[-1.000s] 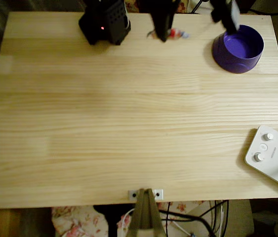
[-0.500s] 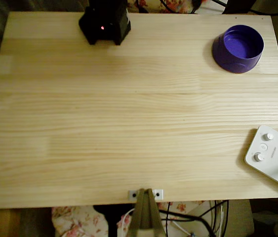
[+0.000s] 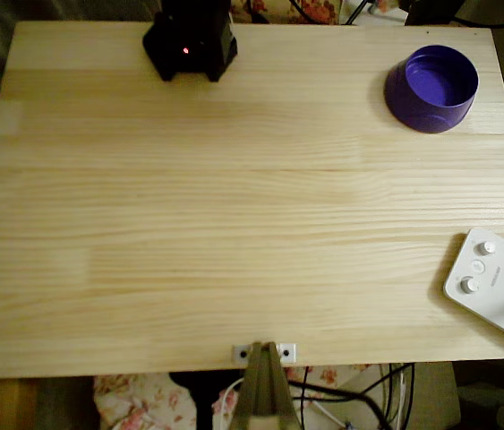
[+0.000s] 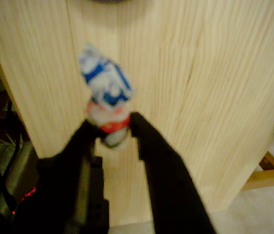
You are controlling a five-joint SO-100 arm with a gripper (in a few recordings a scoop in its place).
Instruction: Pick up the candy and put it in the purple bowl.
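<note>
The pick-up part of the task looks finished: in the wrist view the gripper (image 4: 114, 127) is pinching the candy (image 4: 106, 92) by its lower end, with one black finger on each side of the red and white wrapper, and the twisted blue and white end stands out above the fingertips. The candy is lifted off the wooden table (image 4: 214, 97), which lies blurred behind it. What is left, in my judgement, is to carry the candy over the purple bowl (image 3: 432, 87) and release it inside. The overhead view shows this bowl near the far right corner of the table (image 3: 234, 224), and its inside looks empty, so the placing is not yet done. That view also gives the layout: the black base of the arm (image 3: 190, 40) stands at the same far edge as the bowl, well apart from it to the left, and a white device with knobs (image 3: 495, 282) lies at the right edge, nearer to the camera than the bowl. From the wrist view I cannot tell how far the candy is from the bowl.
</note>
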